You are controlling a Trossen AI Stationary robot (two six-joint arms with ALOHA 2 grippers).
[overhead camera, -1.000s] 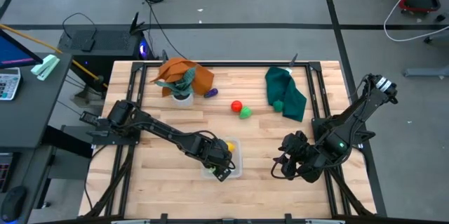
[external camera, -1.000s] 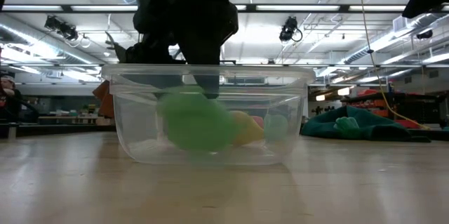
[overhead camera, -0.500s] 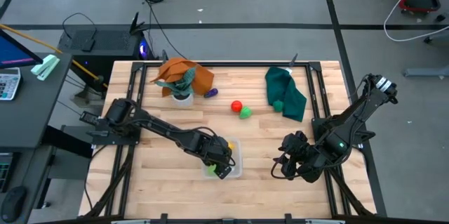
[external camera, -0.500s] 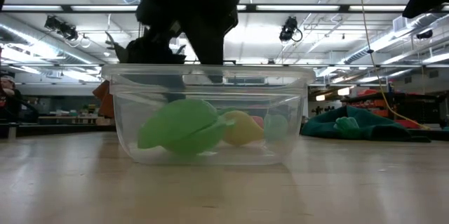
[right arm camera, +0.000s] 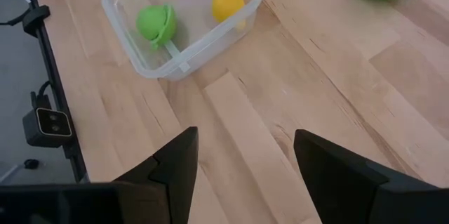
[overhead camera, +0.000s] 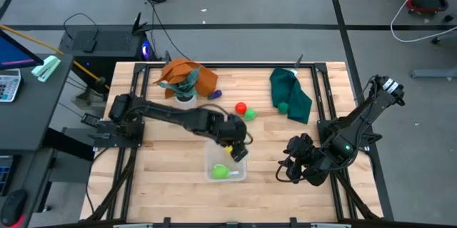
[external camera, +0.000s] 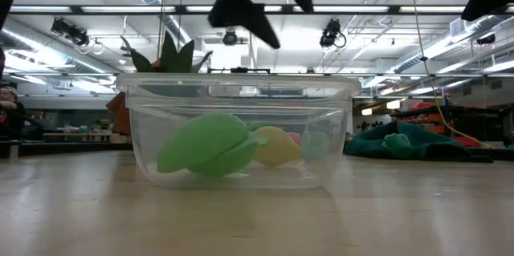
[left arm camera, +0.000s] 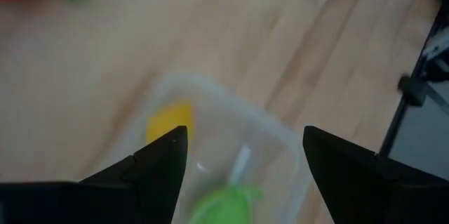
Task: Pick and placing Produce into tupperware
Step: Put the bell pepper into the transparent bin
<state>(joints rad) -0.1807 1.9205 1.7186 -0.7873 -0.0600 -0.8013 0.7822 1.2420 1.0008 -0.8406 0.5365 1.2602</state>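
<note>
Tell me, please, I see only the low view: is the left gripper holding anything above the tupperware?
Observer: No. The left gripper is open and empty, over the tupperware.
Operator: Which produce is outside?
Observer: A red piece and a green piece side by side, a purple piece beside the white pot, and another green piece on the dark green cloth.
Operator: Where is the right arm?
Observer: The right gripper waits open, to the right of the tupperware.

Two produce pieces (overhead camera: 220, 171) lie in the tupperware (overhead camera: 240, 174) near the tabletop's (overhead camera: 164, 178) front edge; the left gripper (overhead camera: 238, 150) hangs just behind it.
</note>
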